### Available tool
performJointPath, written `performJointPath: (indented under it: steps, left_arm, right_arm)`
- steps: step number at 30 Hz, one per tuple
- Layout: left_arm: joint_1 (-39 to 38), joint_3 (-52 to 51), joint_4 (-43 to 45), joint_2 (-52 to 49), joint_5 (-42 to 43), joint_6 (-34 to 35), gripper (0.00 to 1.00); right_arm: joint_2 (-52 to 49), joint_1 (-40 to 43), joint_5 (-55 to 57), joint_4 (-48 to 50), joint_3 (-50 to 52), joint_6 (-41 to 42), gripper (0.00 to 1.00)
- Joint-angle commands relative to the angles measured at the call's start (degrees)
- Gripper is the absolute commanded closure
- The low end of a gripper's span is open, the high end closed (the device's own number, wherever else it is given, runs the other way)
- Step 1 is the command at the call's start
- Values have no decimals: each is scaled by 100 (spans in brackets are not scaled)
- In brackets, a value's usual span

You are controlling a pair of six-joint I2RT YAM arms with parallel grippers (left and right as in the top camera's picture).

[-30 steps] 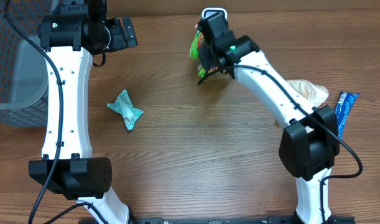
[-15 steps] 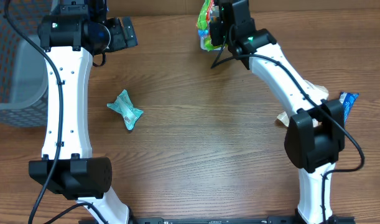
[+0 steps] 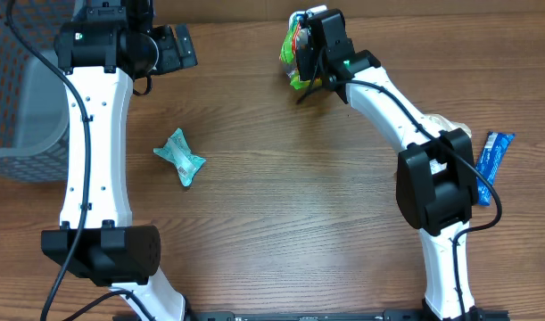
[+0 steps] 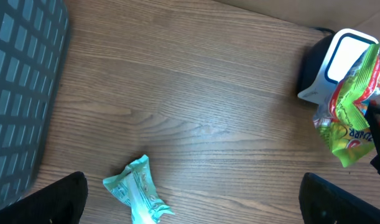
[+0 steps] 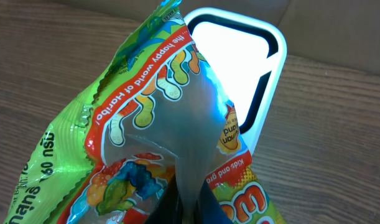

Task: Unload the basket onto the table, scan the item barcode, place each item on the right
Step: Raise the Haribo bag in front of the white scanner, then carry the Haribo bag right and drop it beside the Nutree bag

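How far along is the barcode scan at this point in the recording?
Done: the pickup, since the right end effector is shut on the green candy bag and holds it off the table. In hand: the bag hangs in front of the scanner and its lit window; whether the barcode faces it cannot be told. Left: the teal packet and blue packet lie on the table; the left end effector is open and empty.

The candy bag I hold is glossy, crinkled plastic film with a clear window. The scanner is smooth white plastic, black-rimmed. The table is matt wood grain; the small wrapper crinkly teal film.
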State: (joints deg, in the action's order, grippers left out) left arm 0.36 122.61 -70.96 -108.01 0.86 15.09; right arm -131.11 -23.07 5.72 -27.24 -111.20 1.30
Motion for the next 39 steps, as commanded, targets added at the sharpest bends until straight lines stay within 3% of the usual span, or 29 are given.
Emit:
performJointPath:
  steps: [1,19,39]
  left_arm:
    - [-37,127,7,-61,44,79,0]
    - [-37,127,4,-61,44,79,0]
    - [-37,127,4,-61,44,79,0]
  right_arm:
    - [201,-15,-125,-17,-111,31,97]
    - [1488,-15,-1051,-1043,-289,645,96]
    - [2837,48,-1069,-3950,-289,1082,96]
